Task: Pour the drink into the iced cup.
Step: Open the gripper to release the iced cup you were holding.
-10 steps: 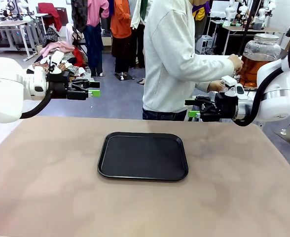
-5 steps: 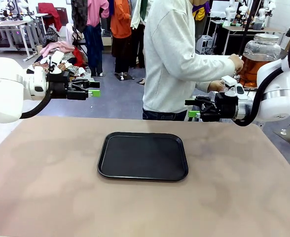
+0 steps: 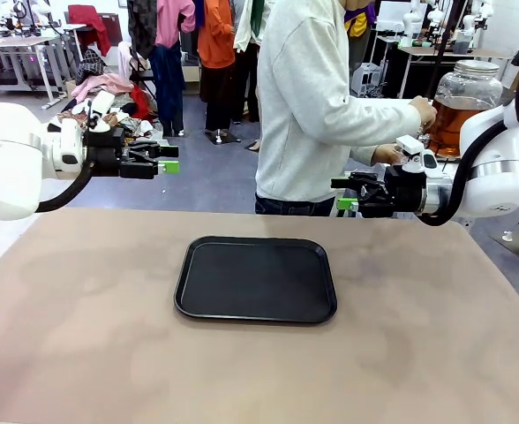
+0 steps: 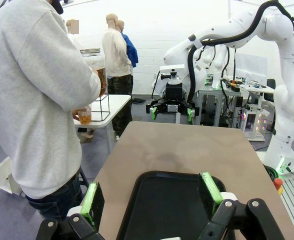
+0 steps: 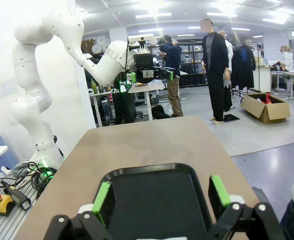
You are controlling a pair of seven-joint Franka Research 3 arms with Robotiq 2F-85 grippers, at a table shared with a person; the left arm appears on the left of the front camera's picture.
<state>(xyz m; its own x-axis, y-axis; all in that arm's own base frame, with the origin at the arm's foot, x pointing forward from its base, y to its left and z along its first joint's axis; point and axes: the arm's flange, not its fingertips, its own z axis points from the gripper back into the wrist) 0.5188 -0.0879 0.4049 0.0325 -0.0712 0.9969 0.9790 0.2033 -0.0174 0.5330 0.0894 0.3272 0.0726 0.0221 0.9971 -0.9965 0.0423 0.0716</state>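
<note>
A big round glass jar [image 3: 465, 97] of amber-brown drink stands on a side table at the far right, also in the left wrist view as the jar [image 4: 93, 64]. A person in a grey sweatshirt [image 3: 308, 97] has one hand on it and holds a small cup [image 4: 85, 116] of amber liquid below it. My left gripper [image 3: 169, 159] hovers open and empty above the table's far left. My right gripper [image 3: 344, 198] hovers open and empty at the far right, in front of the person's lower hand. Each wrist view shows its own gripper, left gripper [image 4: 152, 192] and right gripper [image 5: 161, 194], over the tray.
A black tray [image 3: 256, 278] lies bare in the middle of the brown table [image 3: 92, 336]. The tray's rim [image 4: 159, 175] and again the rim [image 5: 152, 167] sit below each wrist. The person stands close behind the table's far edge.
</note>
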